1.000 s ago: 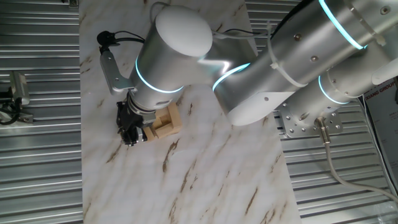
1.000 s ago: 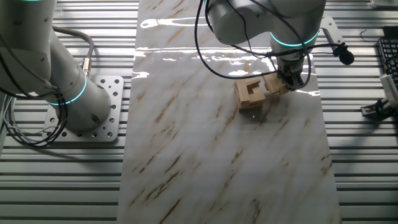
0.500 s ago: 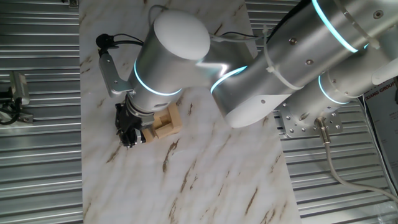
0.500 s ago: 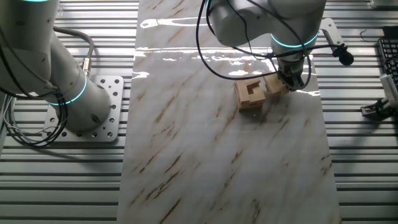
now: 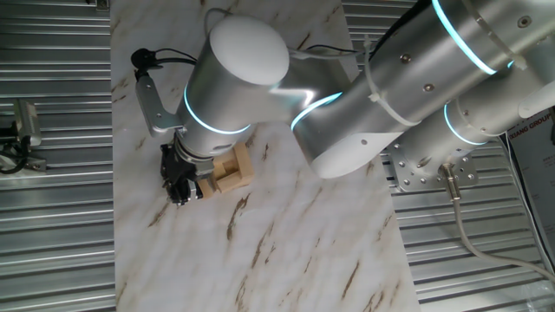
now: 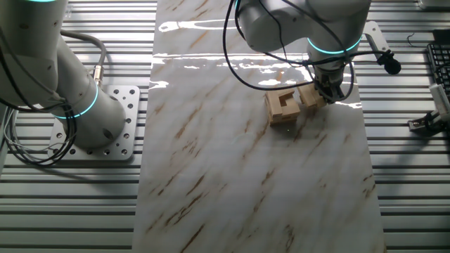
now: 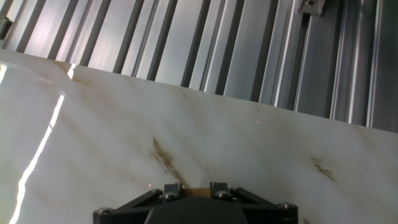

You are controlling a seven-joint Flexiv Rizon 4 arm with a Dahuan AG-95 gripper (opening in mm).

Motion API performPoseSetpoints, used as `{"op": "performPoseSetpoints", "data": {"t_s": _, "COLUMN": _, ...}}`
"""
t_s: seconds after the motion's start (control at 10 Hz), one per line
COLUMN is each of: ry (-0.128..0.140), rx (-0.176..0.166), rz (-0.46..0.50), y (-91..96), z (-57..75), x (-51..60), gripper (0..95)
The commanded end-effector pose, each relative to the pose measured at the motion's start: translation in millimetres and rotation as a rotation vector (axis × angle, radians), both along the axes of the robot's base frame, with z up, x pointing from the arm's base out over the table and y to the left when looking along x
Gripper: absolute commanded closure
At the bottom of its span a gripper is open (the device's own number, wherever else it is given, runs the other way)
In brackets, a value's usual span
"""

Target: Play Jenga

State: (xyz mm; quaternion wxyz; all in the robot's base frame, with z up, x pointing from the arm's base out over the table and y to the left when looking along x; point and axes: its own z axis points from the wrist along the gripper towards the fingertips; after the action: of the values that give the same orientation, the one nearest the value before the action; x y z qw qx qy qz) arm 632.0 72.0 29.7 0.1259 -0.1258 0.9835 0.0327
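The Jenga stack (image 6: 283, 107) sits low on the marble table (image 6: 232, 190), toward its far right part in the other fixed view. We see only a few tan blocks there, with a notch open in the top layer, so it reads as a stack partly played, not a full tower. Just beside it, on the side away from the arm's base, lies a single block (image 6: 311, 96), apart from the stack by a thin gap in that view. In one fixed view the same block (image 5: 206, 185) pokes out from under the wrist, next to the stack (image 5: 234, 169).

Our gripper (image 6: 332, 88) is down at that block's outer end. In the hand view a sliver of tan shows between the fingertips (image 7: 172, 188), so we judge the gripper (image 7: 195, 189) narrow and closed on the block, though the contact itself is mostly hidden.

We judge one block drawn clear of the stack. What is left is to lift it and set it on top; nothing rests up there yet.
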Motion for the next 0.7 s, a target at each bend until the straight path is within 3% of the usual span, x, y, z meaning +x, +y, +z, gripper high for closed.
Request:
{"op": "performPoseSetpoints", "data": {"t_s": 0.1, "ry": 0.000, "rx": 0.003, "rz": 0.001, "y": 0.9, "z": -1.7, "x": 1.3, "gripper": 95.0}}
{"op": "performPoseSetpoints", "data": {"t_s": 0.7, "ry": 0.013, "rx": 0.000, "rz": 0.002, "y": 0.1, "z": -6.8, "x": 1.9, "gripper": 95.0}}
